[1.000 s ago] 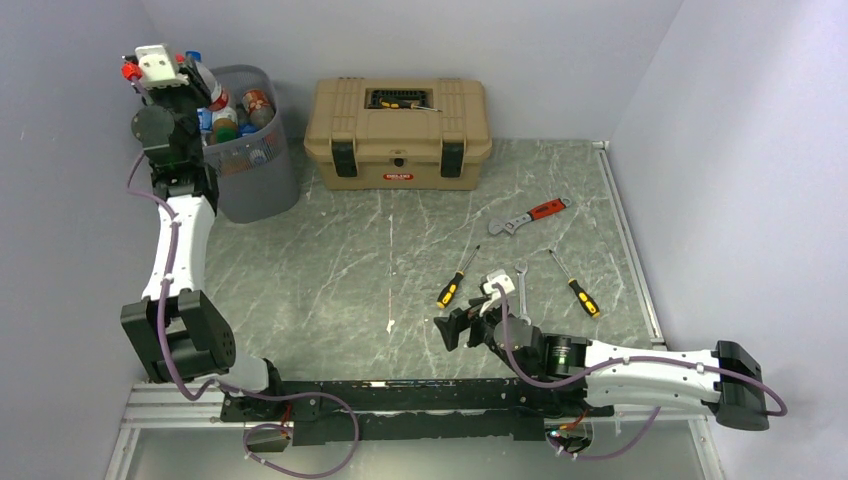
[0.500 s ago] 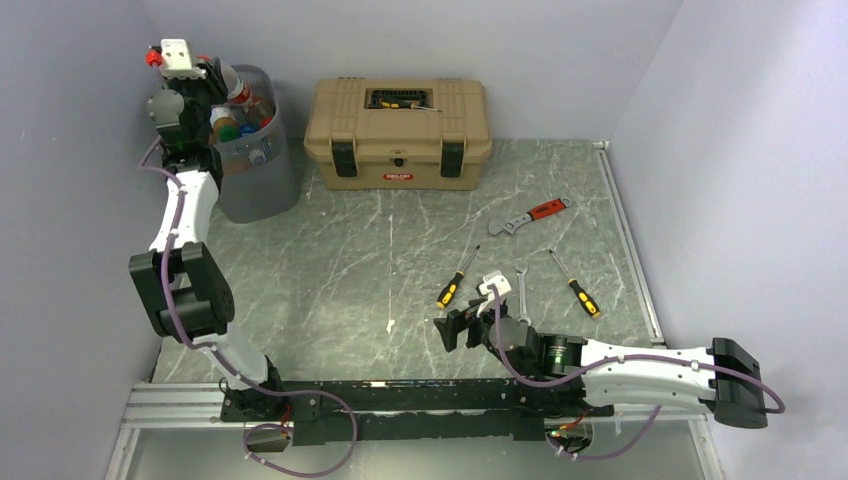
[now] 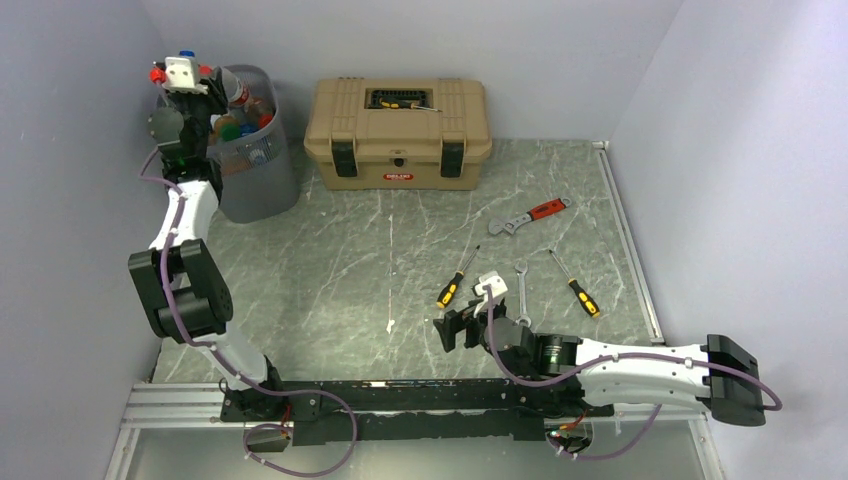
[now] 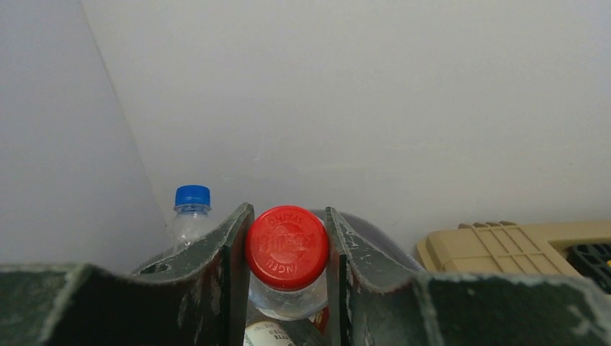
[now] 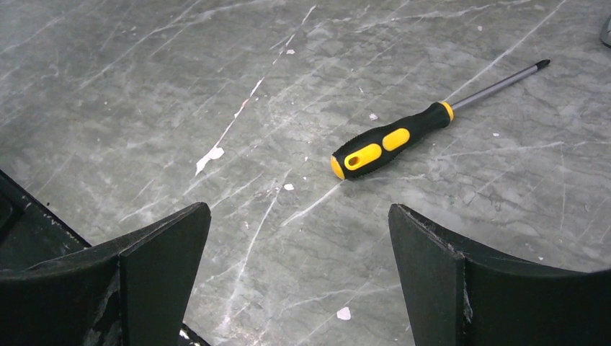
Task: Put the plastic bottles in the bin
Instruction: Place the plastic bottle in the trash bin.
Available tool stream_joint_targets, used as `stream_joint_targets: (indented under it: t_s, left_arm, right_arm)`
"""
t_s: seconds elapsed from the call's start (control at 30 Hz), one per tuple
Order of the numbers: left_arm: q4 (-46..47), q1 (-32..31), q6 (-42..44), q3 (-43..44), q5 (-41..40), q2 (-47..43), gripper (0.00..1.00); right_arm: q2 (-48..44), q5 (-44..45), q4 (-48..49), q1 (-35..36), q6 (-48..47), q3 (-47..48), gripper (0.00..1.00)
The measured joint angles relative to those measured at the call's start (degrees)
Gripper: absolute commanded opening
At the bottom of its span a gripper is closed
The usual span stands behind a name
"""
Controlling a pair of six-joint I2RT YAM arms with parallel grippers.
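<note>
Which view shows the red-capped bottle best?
The left wrist view: the red-capped bottle sits central, clamped by the left hand. The top view shows it tiny at the bin; the right wrist view misses it.

bin (image 3: pixel 256 185) full w/ bottles (image 3: pixel 240 125), toolbox (image 3: pixel 398 135) beside, screwdriver (image 5: pixel 393 140) before R claw (image 5: pixel 297 220)

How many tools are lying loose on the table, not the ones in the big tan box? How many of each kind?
Screwdrivers: 2 (left screwdriver, right screwdriver)
Wrenches: 2 (red wrench, silver wrench)
Total: 4 tools
</note>
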Motion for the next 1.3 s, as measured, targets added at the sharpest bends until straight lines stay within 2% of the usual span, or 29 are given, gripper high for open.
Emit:
stream_joint_targets:
  t_s: [0.13, 0.3, 0.37, 0.4, 0.53, 0.73, 0.87, 0.97, 1.07, 1.17, 1.3]
  left_arm:
    - [3.2, 0.0, 1.9, -3.0, 1.9, -0.6, 0.36]
    - [3.7, 0.0, 5.1, -7.9, 4.4, -3.4, 0.65]
    - [2.8, -0.3, 5.8, -9.9, 5.5, -4.7, 0.94]
    - [2.5, -0.4, 6.1, -10.6, 5.7, -5.2, 0.99]
    - [-0.1, -0.7, 7.3, -11.4, 5.8, -7.3, 0.98]
    - [-1.3, -0.7, 7.3, -10.5, 5.0, -9.6, 0.89]
    - [-5.1, -0.8, 5.6, -9.3, 0.4, -10.6, 0.81]
    - [-16.8, -0.8, 2.1, -2.5, -6.2, -10.2, 0.79]
    - [-28.8, -0.7, -1.4, 7.9, -9.9, -8.2, 0.76]
    - [-38.2, -0.6, -5.1, 15.9, -10.0, -6.4, 0.66]
    - [-48.7, -0.7, -8.8, 26.7, -5.9, -0.6, 0.51]
  right_arm:
    - [0.4, 0.0, 0.0, 0.0, -0.2, 0.0, 0.99]
    - [-0.1, 0.0, 0.0, 0.0, -0.2, 0.0, 0.99]
    - [-0.1, 0.0, 0.0, 0.0, -0.2, 0.0, 0.99]
    - [0.0, 0.0, 0.0, 0.0, -0.2, 0.0, 0.99]
    - [0.8, 0.0, 0.0, 0.0, -0.2, 0.0, 0.99]
    - [1.0, 0.0, 0.0, 0.0, -0.2, 0.0, 0.99]
    - [0.5, 0.0, 0.0, 0.0, -0.2, 0.0, 0.99]
    - [0.3, 0.0, 0.0, 0.0, -0.2, 0.0, 0.99]
    - [0.3, -0.1, 0.0, 0.0, -0.2, 0.0, 0.99]
    - [0.7, -0.1, 0.0, 0.0, -0.2, 0.0, 0.99]
    - [0.9, -0.1, 0.0, 0.0, -0.2, 0.0, 0.99]
